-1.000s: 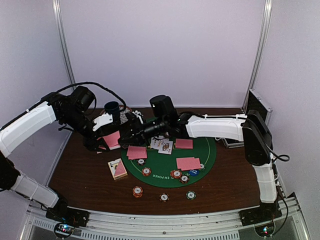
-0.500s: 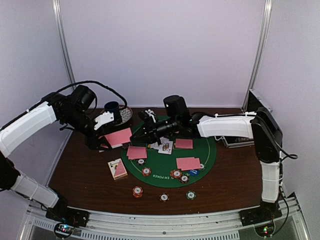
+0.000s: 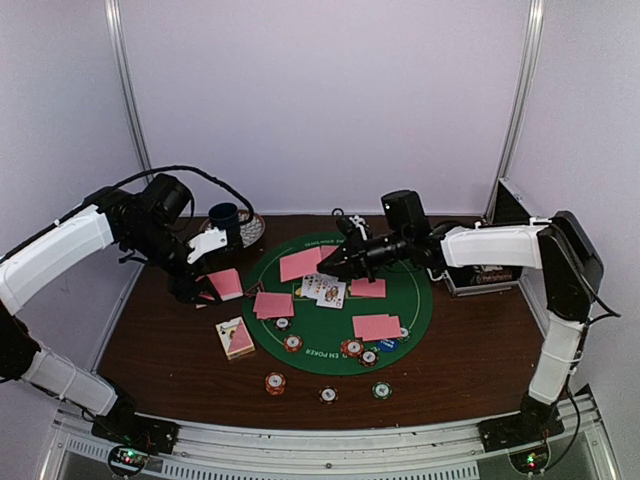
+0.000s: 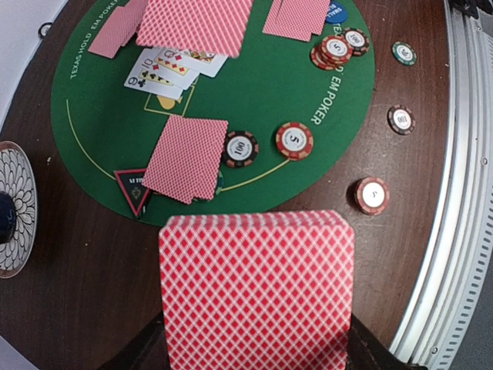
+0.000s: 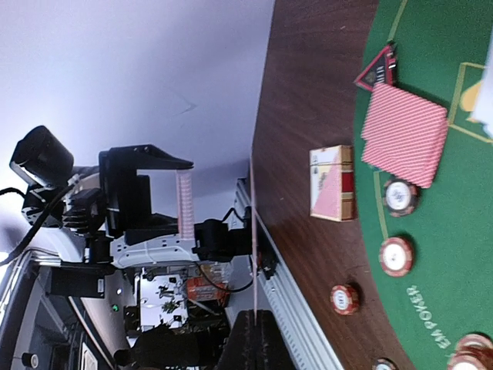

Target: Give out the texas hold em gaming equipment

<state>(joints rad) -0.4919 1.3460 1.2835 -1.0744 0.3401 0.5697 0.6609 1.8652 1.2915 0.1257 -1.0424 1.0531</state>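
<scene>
Jutting from right end effector [image 3: 333,262], seemingly pinched: pink card [image 3: 300,264].

The poker mat [image 3: 415,300] lies mid-surface [image 3: 170,350], carrying card piles [image 3: 377,326] and chips [image 3: 292,343]. The card box [image 3: 235,337] sits left of it, three loose chips [image 3: 328,394] lie before it, the cup [image 3: 224,216] on its saucer [image 3: 254,231] stands behind-left, and the metal case [image 3: 475,280] is to the right.

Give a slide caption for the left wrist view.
Pink-backed deck held in the foreground; green mat with cards and chips beyond.
</scene>
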